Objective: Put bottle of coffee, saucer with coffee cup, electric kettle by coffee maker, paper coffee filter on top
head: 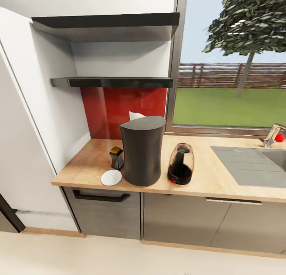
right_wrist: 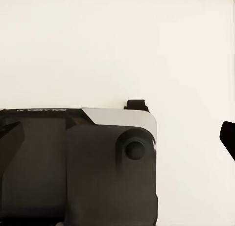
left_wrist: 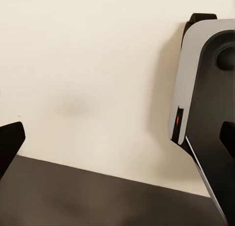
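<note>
Nearest you, the small round white saucer [head: 111, 177] sits at the light wood counter's [head: 206, 179] front edge, just beside the tall dark-grey coffee maker [head: 142, 150], placed so the cup can land on it. Your dark glass bottle of coffee [head: 116, 157] stands behind the saucer; the amber glass electric kettle [head: 181, 164] flanks the maker's other side. What looks like the white paper coffee filter [head: 136, 116] peeks over its top. You see no cup. Both grippers hang over pale floor, fingertips wide apart, holding nothing.
</note>
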You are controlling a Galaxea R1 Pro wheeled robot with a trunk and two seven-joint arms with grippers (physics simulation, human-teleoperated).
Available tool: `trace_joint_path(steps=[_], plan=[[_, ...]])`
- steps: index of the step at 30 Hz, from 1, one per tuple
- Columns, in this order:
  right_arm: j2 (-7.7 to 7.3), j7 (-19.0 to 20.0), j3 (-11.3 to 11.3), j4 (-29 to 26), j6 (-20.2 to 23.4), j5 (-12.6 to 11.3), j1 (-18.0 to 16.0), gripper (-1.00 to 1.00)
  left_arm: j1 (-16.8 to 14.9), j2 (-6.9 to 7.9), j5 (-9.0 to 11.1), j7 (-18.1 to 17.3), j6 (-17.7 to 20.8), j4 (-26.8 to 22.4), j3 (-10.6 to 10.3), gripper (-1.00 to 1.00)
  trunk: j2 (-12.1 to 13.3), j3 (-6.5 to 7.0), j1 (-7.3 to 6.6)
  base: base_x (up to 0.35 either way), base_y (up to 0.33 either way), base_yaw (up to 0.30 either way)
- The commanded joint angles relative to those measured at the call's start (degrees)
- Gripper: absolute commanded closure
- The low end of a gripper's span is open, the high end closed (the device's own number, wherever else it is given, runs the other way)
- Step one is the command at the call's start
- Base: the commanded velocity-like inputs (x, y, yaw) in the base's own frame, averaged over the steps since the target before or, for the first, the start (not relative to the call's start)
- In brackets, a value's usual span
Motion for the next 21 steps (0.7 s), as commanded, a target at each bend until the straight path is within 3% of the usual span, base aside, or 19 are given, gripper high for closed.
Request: trace_joint_path(steps=[1,11,14,15,18,21], plan=[[-0.04,-0.1,0.5,0.0,0.1,-0.6,-0.1,-1.00,0.0,-0.05,-0.4,-0.4,0.3,-0.2,0.5,-1.00,-0.1,-0.13,0.03,0.000,0.000,-0.265],[-0.21,0.0,0.5,0.0,0.1,-0.6,-0.1,-1.00,0.0,-0.51,-0.4,-0.6,0.5,-0.1,0.6,-1.00,-0.1,-0.13,0.03,0.000,0.000,-0.267],[-0.48,-0.1,0.5,0.0,0.1,-0.6,-0.1,-1.00,0.0,-1.30,-0.5,-0.6,0.6,0.0,0.6,-1.00,-0.1,-0.13,0.03,0.000,0.000,-0.268],[-0.67,-0.1,0.5,0.0,0.1,-0.6,-0.1,-1.00,0.0,-1.76,-0.7,-0.6,0.6,0.0,0.4,-1.00,-0.1,-0.13,0.03,0.000,0.000,-0.268],[-0.99,-0.1,0.5,0.0,0.1,-0.6,-0.1,-1.00,0.0,-2.61,-4.0,-0.5,0.8,-0.1,-1.2,-1.00,-0.1,-0.13,0.03,0.000,0.000,-0.268],[-1.04,-0.1,0.5,0.0,0.1,-0.6,-0.1,-1.00,0.0,-2.76,-5.2,-0.4,0.6,-0.1,-1.7,-1.00,-0.1,-0.13,0.03,0.000,-0.010,-0.268]])
